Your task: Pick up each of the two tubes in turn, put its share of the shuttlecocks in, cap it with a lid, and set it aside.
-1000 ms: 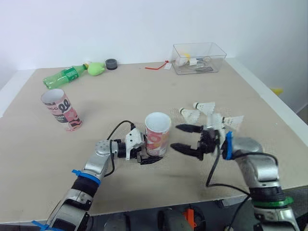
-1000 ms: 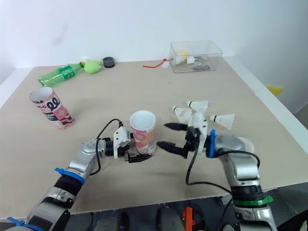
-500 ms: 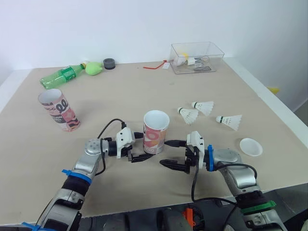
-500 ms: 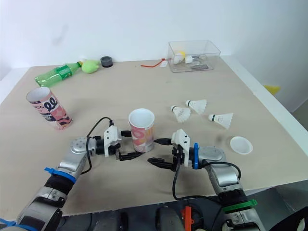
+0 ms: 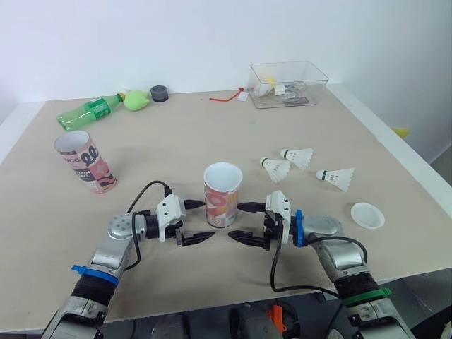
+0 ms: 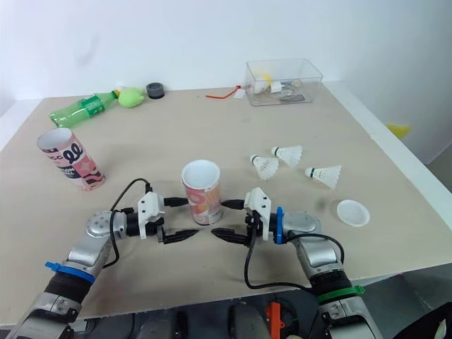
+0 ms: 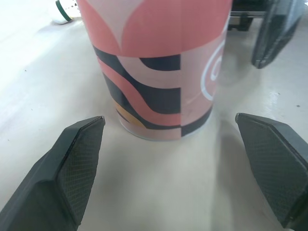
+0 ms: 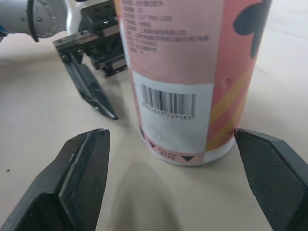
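A pink patterned tube [image 5: 222,199] stands upright and open-topped in the middle of the table. My left gripper [image 5: 205,220] is open just to its left, and its fingers [image 7: 79,159] stop short of the tube's base [image 7: 159,96]. From the right, my right gripper [image 5: 237,222] faces it, also open, fingertips close to the tube [image 8: 183,77] without touching. A second tube [image 5: 85,162] stands at the far left. Three shuttlecocks [image 5: 276,169] [image 5: 300,155] [image 5: 338,178] lie to the right. A white lid [image 5: 368,215] lies near the right edge.
At the back are a green bottle [image 5: 90,111], a green object [image 5: 140,101], a black cap [image 5: 160,92], a red string [image 5: 227,98] and a clear box [image 5: 288,84] with small items. The front edge of the table runs just behind my wrists.
My left gripper has drawn back from the tube. My right gripper has come down and leftward from the shuttlecocks to the tube's right side.
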`<state>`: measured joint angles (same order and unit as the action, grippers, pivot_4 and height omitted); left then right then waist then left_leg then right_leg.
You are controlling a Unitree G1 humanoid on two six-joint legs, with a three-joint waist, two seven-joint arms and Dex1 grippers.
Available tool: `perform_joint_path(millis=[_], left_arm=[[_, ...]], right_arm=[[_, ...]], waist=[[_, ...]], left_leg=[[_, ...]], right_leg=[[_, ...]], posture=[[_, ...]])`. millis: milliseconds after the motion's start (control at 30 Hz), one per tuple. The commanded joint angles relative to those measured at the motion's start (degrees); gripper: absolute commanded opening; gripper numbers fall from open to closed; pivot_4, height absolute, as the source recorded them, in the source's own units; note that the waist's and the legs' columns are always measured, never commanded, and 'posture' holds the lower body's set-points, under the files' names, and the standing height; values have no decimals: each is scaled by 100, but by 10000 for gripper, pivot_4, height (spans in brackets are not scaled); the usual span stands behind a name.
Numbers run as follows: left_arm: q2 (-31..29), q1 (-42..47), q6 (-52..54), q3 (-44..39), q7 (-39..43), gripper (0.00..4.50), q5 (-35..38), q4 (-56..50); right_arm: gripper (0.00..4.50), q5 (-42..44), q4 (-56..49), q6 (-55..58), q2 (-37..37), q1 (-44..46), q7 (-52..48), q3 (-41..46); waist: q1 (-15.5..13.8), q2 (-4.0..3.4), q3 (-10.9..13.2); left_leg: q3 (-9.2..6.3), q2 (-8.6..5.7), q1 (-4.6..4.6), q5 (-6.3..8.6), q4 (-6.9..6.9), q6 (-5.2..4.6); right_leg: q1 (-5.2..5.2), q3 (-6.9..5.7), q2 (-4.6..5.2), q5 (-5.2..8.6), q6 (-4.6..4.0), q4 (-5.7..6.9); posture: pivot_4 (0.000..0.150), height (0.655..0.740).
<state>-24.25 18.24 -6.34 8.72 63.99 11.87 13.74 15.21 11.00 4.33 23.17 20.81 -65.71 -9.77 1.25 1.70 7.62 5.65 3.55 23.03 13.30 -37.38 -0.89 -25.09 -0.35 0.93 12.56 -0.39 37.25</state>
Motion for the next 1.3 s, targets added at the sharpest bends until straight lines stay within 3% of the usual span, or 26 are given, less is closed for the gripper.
perform_joint_path(millis=[33,800,1300], left_arm=[[-126,-187,125,-47,-23,45000,74,-282],[-233,-1014,356,-434,-492,45000,529,-1313],[-269,-1242,288,-388,-581,45000,431,-1460]], right_arm=[[44401,-4,98,-194,-91,228,-42,-20],[44401,-199,1148,-802,-556,819,-318,-207],[44401,-396,1858,-1309,-912,1224,-434,-356]], waist=[[3,0,0],[2,-2,1],[2,-3,2]], left_leg=[[1,0,0,0,0,0],[7,12,-1,1,0,1],[14,12,0,0,-2,2]], right_leg=[[0,0,0,0,0,0],[-4,20,0,-4,-3,2],[-5,22,5,-7,0,2]], posture=[[1500,7400],[1500,7400],[1500,7400]])
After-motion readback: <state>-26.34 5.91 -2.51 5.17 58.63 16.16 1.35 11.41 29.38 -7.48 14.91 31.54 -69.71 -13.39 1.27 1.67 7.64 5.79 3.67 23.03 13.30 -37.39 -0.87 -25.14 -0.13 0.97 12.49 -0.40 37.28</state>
